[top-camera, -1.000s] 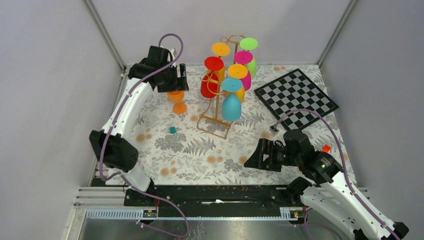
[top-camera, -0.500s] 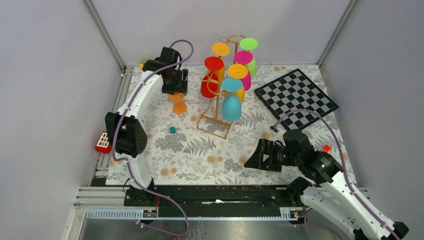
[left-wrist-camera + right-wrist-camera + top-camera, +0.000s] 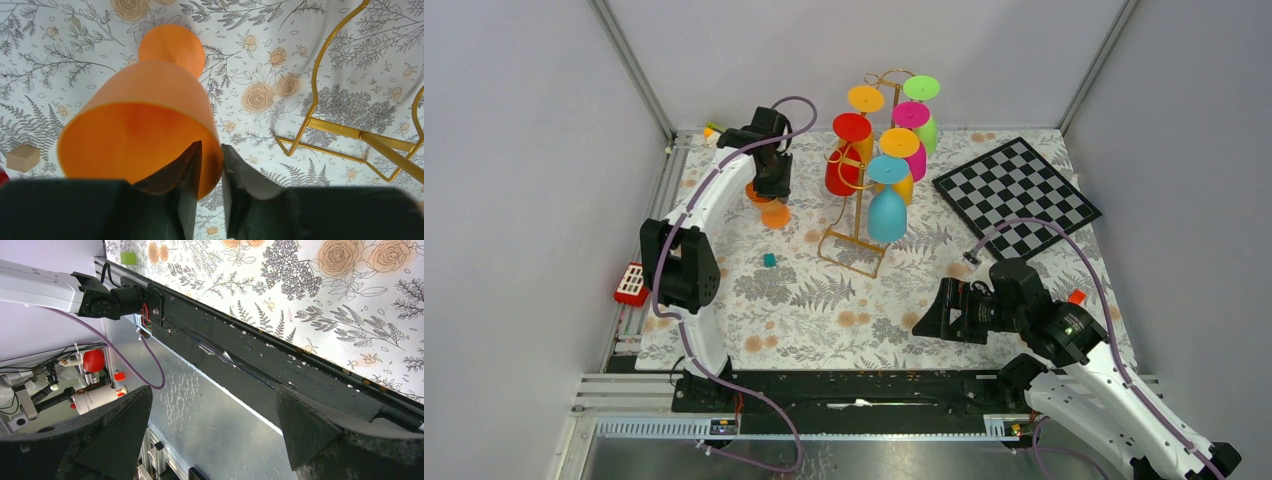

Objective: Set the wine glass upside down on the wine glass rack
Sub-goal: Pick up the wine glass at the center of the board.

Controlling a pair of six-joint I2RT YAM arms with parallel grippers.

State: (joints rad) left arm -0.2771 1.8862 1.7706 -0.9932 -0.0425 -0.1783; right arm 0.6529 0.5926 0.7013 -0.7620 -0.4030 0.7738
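Left of the wine glass rack, the left gripper pinches the orange wine glass by its rim (the top view hides this grip); the right gripper gapes wide.

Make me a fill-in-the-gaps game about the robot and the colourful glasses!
The wine glass whose rim sits between the fingers of the left pincer is coloured ___. The wine glass rack holds ___ hanging glasses. The chessboard lies to the rack's ___. The right pincer is wide ___ and holds nothing.
Missing words: orange, six, right, open.
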